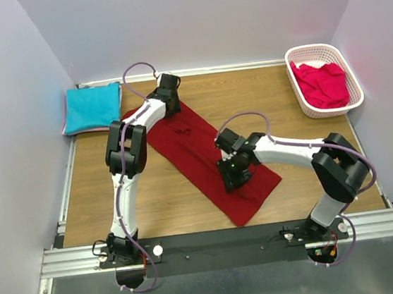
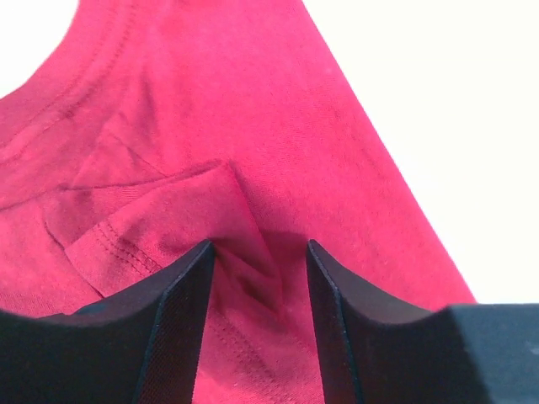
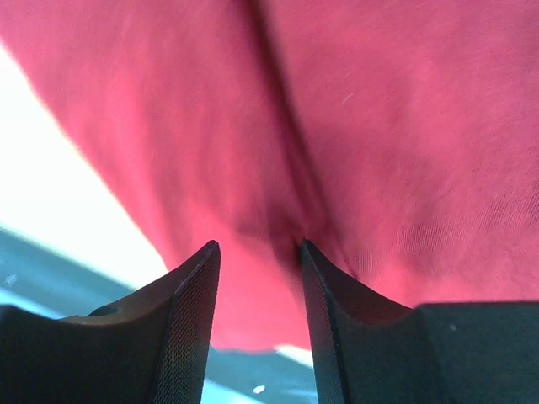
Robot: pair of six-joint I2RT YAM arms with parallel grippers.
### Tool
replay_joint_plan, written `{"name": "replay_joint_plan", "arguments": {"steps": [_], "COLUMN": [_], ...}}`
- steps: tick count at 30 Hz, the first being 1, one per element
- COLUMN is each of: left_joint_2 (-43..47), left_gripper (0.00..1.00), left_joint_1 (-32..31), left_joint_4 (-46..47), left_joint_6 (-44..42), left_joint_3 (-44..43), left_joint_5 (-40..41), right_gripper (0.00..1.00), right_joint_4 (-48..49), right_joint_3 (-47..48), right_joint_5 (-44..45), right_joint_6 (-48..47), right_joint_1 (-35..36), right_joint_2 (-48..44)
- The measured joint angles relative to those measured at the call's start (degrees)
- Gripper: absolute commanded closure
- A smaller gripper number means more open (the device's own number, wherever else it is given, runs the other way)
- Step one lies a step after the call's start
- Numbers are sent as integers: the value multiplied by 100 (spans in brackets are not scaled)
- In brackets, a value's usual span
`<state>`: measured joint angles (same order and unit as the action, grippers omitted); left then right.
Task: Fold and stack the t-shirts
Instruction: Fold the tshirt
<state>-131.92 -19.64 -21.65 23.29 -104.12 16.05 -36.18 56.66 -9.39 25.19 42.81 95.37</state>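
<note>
Folding step in hand on dark red t-shirt [image 1: 182, 145], lying diagonally across middle of counter [image 1: 117, 198]. At far-left corner, turquoise t-shirt [image 1: 91, 108], folded; at far-right corner, pinkish-red t-shirt [image 1: 323, 84] in basket [image 1: 313, 52]. Parted, straddling puckered cloth: left claw [image 2: 259, 246] and right claw [image 3: 259, 246]. Next judged: firm pinch, even lift

The top camera hangs above and behind me and looks down over the whole brown wooden table [image 1: 270, 103], its near edge at the bottom of the frame, from far enough to take in all of it. My left wrist camera peers out between the black fingers of my left gripper [image 2: 257, 252], very close to the dark red cloth t-shirt [image 2: 253, 109], which nearly fills the frame. My right wrist camera looks likewise past my right gripper [image 3: 259, 248], equally close. All three views share that shirt.
</note>
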Motion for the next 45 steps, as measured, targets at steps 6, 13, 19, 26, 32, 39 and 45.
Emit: {"name": "replay_joint_plan", "arguments": {"steps": [6, 13, 19, 26, 32, 39, 45], "left_joint_2": [9, 1467, 3132, 4210, 4483, 4553, 4551], "left_gripper": [34, 32, 32, 32, 32, 32, 32], "left_joint_1": [7, 7, 7, 7, 13, 13, 4], "left_joint_4": [387, 498, 636, 671, 542, 542, 564], "left_joint_6": [-168, 28, 297, 516, 702, 793, 815], "left_joint_3": [-175, 592, 1283, 2710, 3727, 4037, 4035], "left_joint_5": [-90, -52, 177, 514, 527, 492, 431], "right_gripper": [41, 43, 41, 40, 41, 42, 42], "right_joint_4": [-382, -662, -684, -614, -428, -415, -411], "right_joint_3": [686, 754, 754, 837, 940, 938, 815], "right_joint_5": [337, 1451, 1421, 1279, 1300, 1832, 2118], "right_joint_6": [111, -79, -345, -629, -741, -743, -726], "right_joint_1": [407, 387, 398, 485, 514, 514, 511], "right_joint_2": [52, -122, -122, -17, 439, 551, 544]}}
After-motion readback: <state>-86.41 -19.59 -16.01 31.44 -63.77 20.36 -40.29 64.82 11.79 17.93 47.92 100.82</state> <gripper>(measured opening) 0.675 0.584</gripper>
